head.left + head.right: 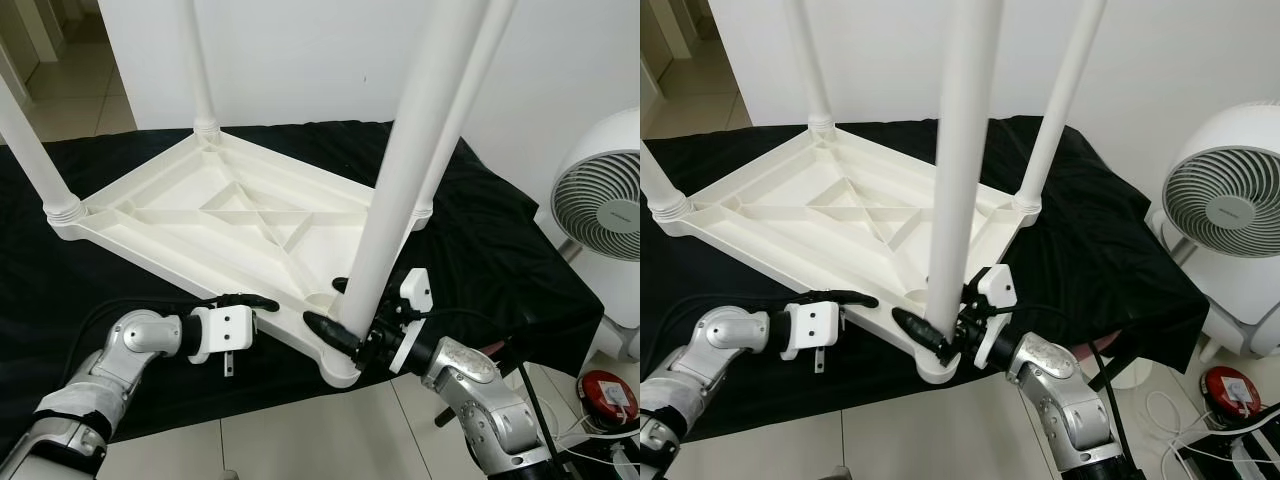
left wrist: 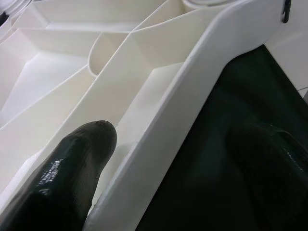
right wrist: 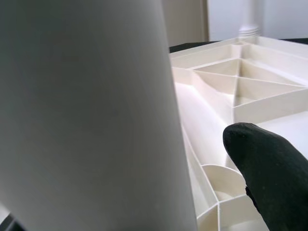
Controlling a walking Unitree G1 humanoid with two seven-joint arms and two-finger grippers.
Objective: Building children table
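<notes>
Two pincers are working: right pincer [image 1: 345, 318] is clamping the leg [image 1: 400, 180]; left pincer [image 1: 262, 304] is open astride the table [image 1: 200, 215] rim.

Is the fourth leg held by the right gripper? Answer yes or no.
Yes, the right gripper clamps the fourth leg near its base.

All four table legs [image 1: 415, 160] ran out of the frame, tops unseen. The leg's foot sat behind the right gripper [image 1: 345, 318], so the socket joint was hidden. One finger of the left gripper [image 1: 250, 304] lay under the tabletop rim [image 2: 163, 130], out of sight from the head. The fan [image 1: 605, 215] was cut by the right edge; its label was too small to read.
</notes>
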